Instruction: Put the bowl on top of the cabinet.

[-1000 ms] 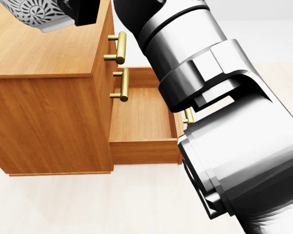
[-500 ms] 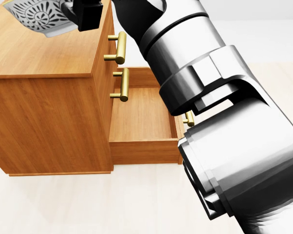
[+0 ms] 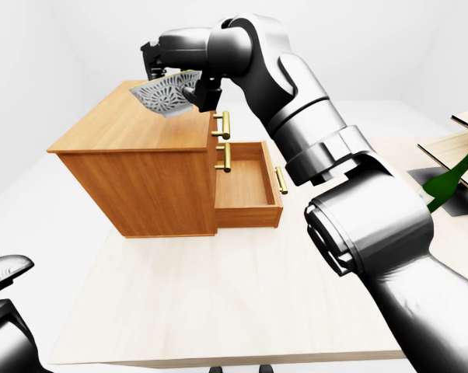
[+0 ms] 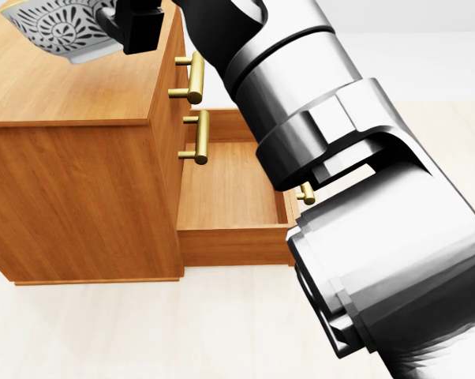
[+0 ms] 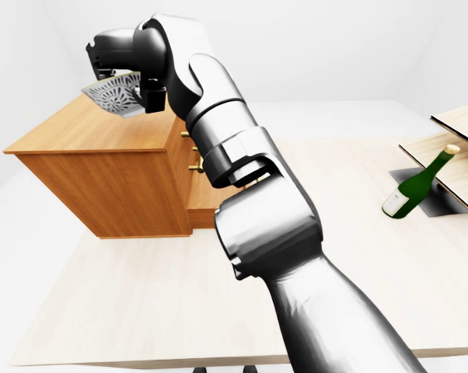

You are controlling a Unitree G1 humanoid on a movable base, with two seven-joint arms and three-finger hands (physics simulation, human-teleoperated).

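Note:
The bowl [image 3: 165, 95] is white with a black flower pattern. It hangs tilted just over the far part of the wooden cabinet's top [image 3: 125, 128]. Whether its low edge touches the wood I cannot tell. My right hand [image 3: 192, 90] is shut on the bowl's right rim, with the arm reaching in from the lower right across the open drawer. The head view shows the bowl [image 4: 60, 28] at the top left, cut by the frame, with the black fingers [image 4: 141, 28] on its rim. A dark part of my left arm [image 3: 2, 272] shows at the bottom left of the left-eye view, far from the cabinet.
The cabinet's lower drawer [image 3: 246, 186] stands pulled out and empty, with brass handles [image 4: 195, 75] above it. A green bottle [image 5: 411, 188] leans on wooden boards at the table's right. The pale tabletop [image 3: 218, 287] spreads below the cabinet.
The bowl has tipped in my right hand, so its patterned outside shows more, and it has shifted slightly. The cabinet and drawer stay put.

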